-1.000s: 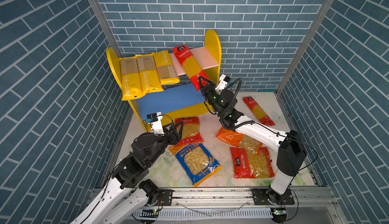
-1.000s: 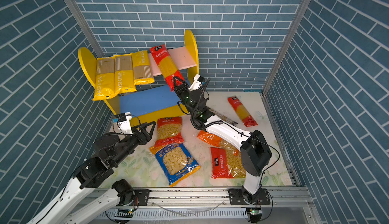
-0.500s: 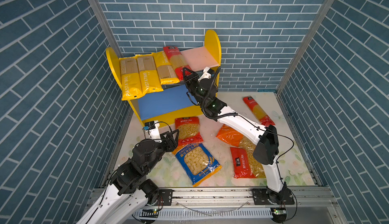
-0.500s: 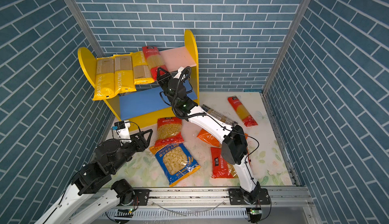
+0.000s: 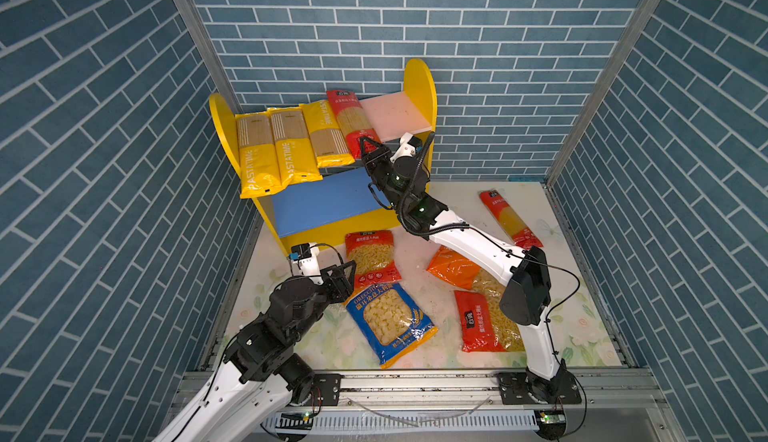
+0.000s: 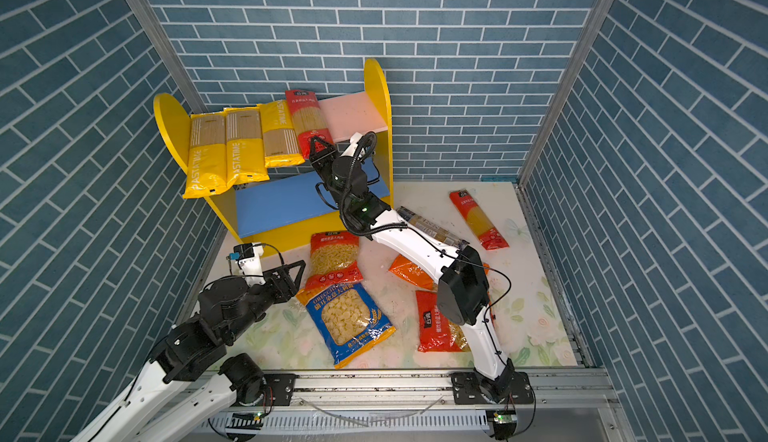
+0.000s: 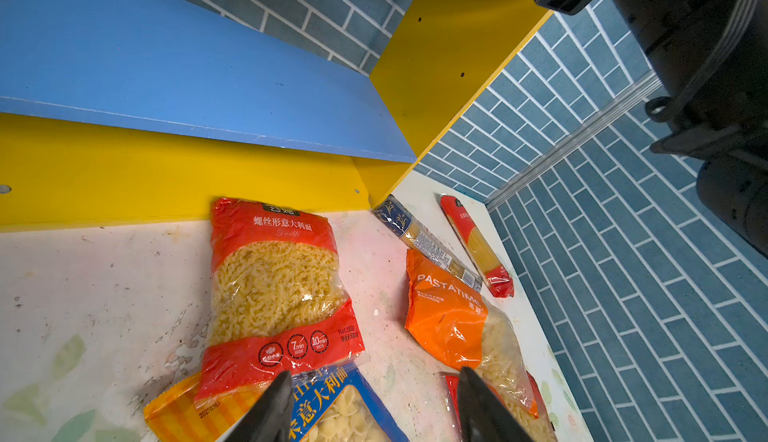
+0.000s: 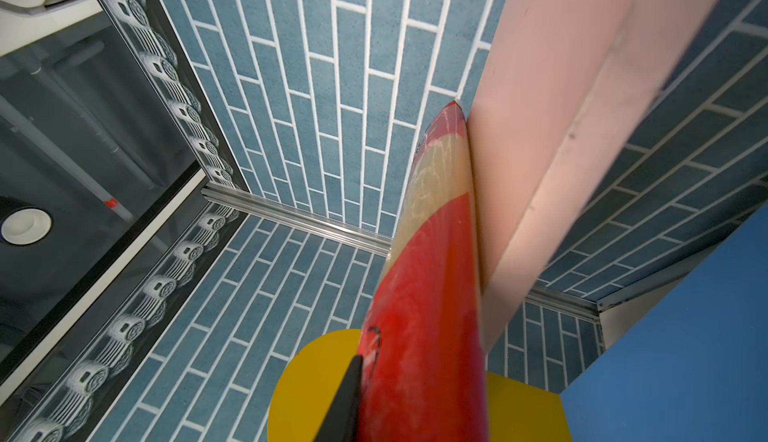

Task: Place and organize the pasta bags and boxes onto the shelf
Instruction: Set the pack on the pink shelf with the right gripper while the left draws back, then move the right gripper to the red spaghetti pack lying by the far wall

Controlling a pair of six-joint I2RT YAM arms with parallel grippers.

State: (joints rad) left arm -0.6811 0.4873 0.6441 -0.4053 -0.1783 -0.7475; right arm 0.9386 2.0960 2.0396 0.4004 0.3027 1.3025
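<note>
I am setting a red pack [image 5: 351, 122] beside three yellow packs [image 5: 286, 145] on the pink board [image 5: 395, 114] of the shelf [image 5: 419, 87]. My right gripper [image 5: 371, 148] is touching its near end; whether clenched, I cannot tell. My left gripper [image 5: 343, 276] is hanging released, empty. Six more are waiting on the desk [image 5: 415, 259].

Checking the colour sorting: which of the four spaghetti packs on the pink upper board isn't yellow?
The red spaghetti pack, rightmost in the row, next to the bare stretch of the pink upper board; the other three packs are yellow.
</note>
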